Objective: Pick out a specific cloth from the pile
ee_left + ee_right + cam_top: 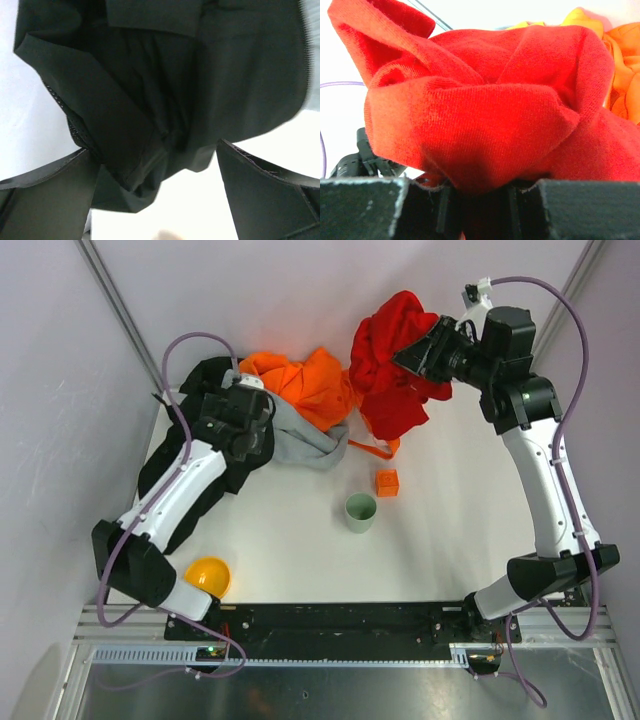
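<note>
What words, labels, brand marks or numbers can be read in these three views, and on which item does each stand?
No readable text in any view.
The red cloth, black garment and orange garments: plain, no print or tag showing.
The green cup and yellow bowl: unmarked.
The orange cube: any detail on its faces is too small to read.

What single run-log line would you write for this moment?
right end effector: shut on red cloth | left end effector: open, at black garment | cup: upright
</note>
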{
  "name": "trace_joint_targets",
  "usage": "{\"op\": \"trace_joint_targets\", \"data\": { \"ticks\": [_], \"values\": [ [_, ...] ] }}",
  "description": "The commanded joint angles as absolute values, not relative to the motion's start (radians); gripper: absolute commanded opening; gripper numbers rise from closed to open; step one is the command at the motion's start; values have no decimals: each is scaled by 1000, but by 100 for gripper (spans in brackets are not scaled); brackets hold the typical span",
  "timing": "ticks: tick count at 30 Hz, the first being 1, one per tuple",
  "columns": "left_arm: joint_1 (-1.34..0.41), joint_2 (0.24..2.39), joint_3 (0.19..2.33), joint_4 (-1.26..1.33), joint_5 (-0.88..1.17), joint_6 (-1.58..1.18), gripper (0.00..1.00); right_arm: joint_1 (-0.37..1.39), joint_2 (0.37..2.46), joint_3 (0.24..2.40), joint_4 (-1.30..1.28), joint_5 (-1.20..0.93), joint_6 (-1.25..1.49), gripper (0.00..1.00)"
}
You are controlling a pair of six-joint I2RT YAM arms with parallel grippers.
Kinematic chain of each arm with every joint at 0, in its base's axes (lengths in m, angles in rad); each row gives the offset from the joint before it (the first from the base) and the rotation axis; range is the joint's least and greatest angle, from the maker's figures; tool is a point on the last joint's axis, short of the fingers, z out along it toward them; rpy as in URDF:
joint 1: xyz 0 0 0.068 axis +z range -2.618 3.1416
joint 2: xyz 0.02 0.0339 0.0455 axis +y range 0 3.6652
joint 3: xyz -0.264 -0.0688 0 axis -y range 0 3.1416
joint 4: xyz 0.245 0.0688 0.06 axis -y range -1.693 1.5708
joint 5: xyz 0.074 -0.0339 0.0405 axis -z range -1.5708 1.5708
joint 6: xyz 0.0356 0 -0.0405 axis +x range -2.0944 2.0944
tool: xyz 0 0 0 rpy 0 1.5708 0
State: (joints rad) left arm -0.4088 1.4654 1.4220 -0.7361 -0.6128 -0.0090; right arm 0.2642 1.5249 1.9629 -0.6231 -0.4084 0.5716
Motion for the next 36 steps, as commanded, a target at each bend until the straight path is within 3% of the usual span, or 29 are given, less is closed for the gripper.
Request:
{"op": "trace_joint_targets", "data": {
  "ticks": [1, 6, 12, 28, 36],
  "values": [
    [-431, 1498, 1464, -739, -933, 80, 100, 254, 1455, 1961, -551, -411, 569, 0],
    [-443, 1492, 1479, -738, -1015, 77, 100, 243, 1434, 1941, -554, -408, 568, 0],
    [-477, 1448, 1542, -736, -940, 61, 100, 219, 1400, 1894, -547, -405, 572, 0],
    [-499, 1402, 1600, -735, -388, -99, 100, 100, 1329, 1849, -582, -406, 545, 0],
    [-499, 1419, 1612, -735, -266, -178, 100, -87, 1250, 1722, -598, -401, 531, 0]
  ]
}}
